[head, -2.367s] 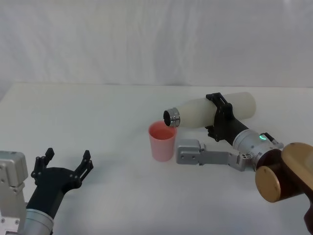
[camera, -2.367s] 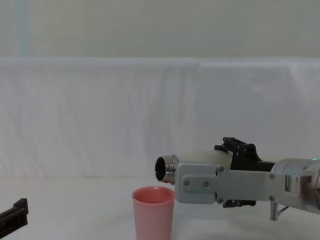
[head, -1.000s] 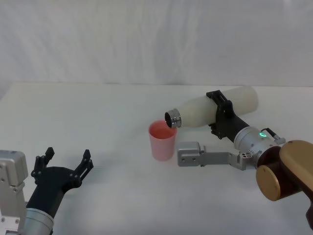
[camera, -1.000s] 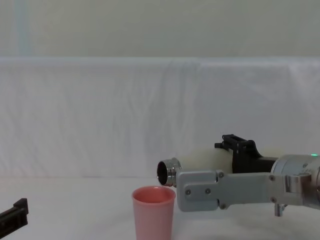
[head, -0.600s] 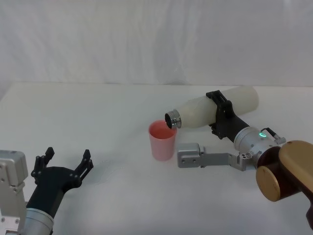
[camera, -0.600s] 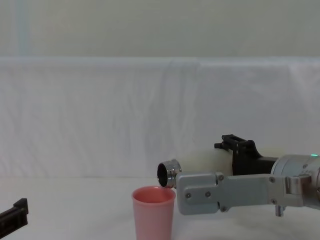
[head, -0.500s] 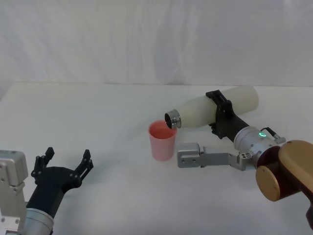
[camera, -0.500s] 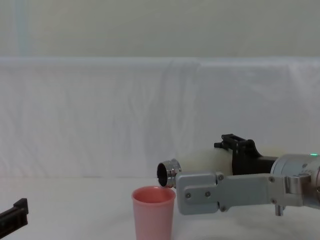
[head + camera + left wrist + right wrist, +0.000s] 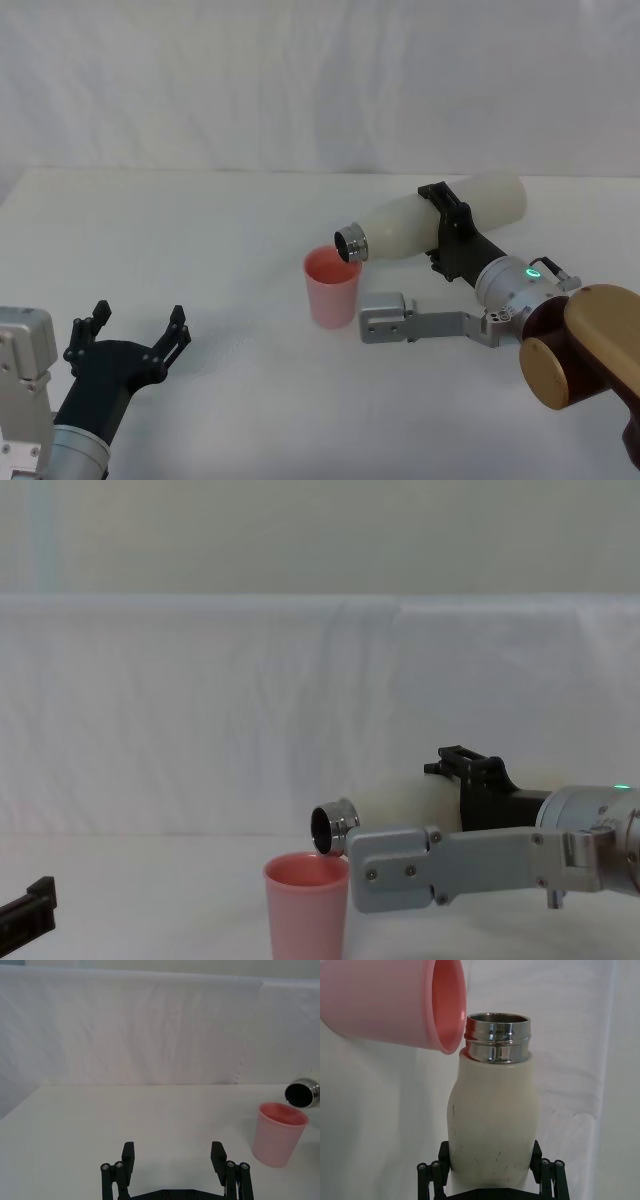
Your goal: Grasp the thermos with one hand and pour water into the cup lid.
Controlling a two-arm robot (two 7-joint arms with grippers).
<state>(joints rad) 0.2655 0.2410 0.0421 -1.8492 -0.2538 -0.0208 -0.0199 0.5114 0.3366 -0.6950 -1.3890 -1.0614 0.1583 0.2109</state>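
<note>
A white worktop (image 9: 220,230) meets a draped white backdrop (image 9: 300,80). Head view: the cup lid (image 9: 332,288) stands mid-worktop; at its 2 o'clock the right pincer (image 9: 447,237) clamps the tilted thermos (image 9: 440,222), its mouth over the rim. At 8 o'clock the left pincer (image 9: 135,337) rests spread. Chest view: the thermos neck (image 9: 334,827) hangs just above the cup.

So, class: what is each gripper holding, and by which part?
The right gripper clamps the cream-white cylindrical thermos around its body; the left gripper holds nothing.

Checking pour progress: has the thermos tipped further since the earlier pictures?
Yes. The thermos neck now dips lower toward the cup lid rim, which stayed put.
</note>
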